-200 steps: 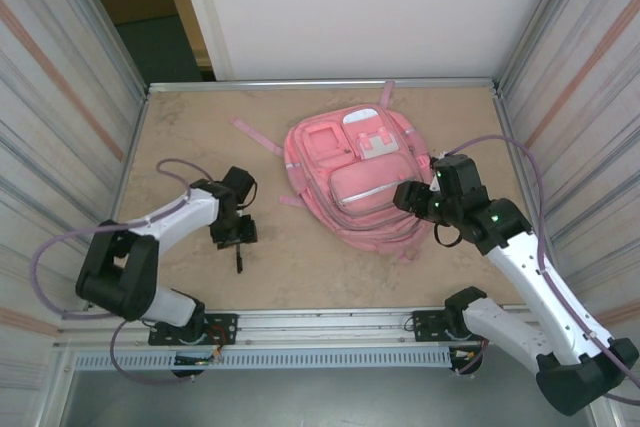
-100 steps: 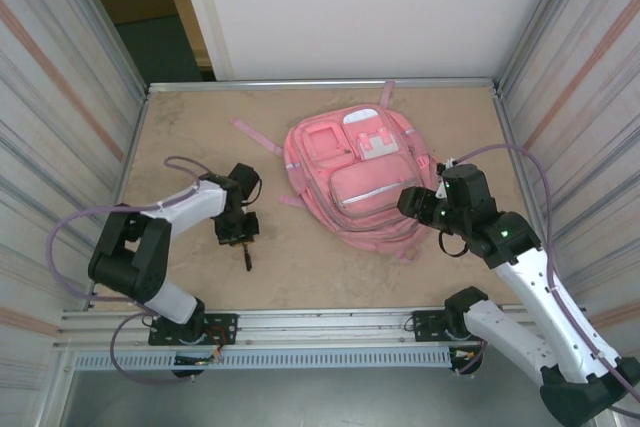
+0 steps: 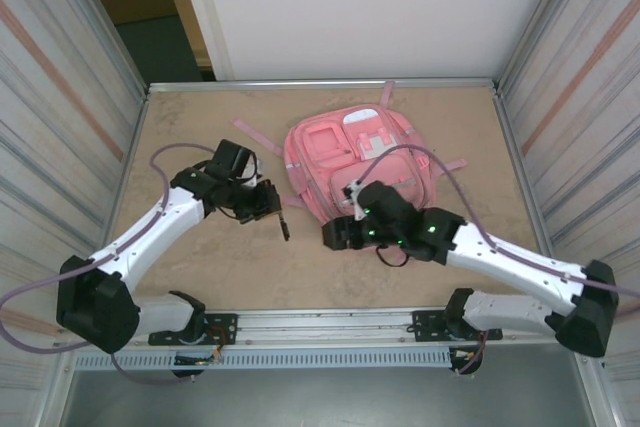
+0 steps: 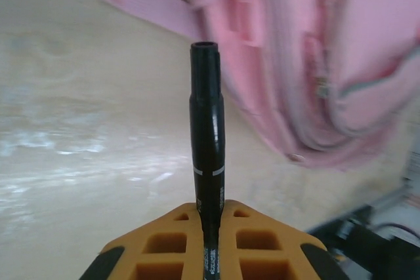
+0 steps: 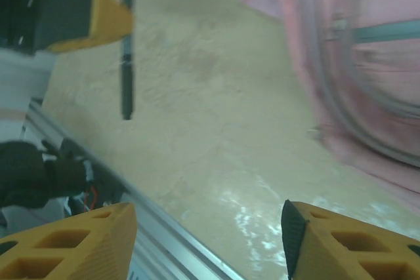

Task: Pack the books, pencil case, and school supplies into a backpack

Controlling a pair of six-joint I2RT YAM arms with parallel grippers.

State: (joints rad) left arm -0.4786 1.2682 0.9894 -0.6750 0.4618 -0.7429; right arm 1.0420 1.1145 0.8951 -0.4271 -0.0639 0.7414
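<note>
The pink backpack lies flat at the back middle of the table, front pockets up. My left gripper hovers just left of it, shut on a slim black pen that sticks out past the fingertips. In the left wrist view the pen runs up from between the orange fingers, pointing at the backpack. My right gripper hangs open over bare table at the backpack's near-left edge. Its camera sees the pen and the backpack. The books and the pencil case are out of view.
A loose pink strap lies on the table left of the backpack. The aluminium rail runs along the near edge. Corrugated walls close in both sides. Bare tabletop lies at the front left.
My left gripper shut on the pen, lifted it off the table and carried it right toward the backpack. My right arm swung left from the backpack's right side to its near-left edge.
</note>
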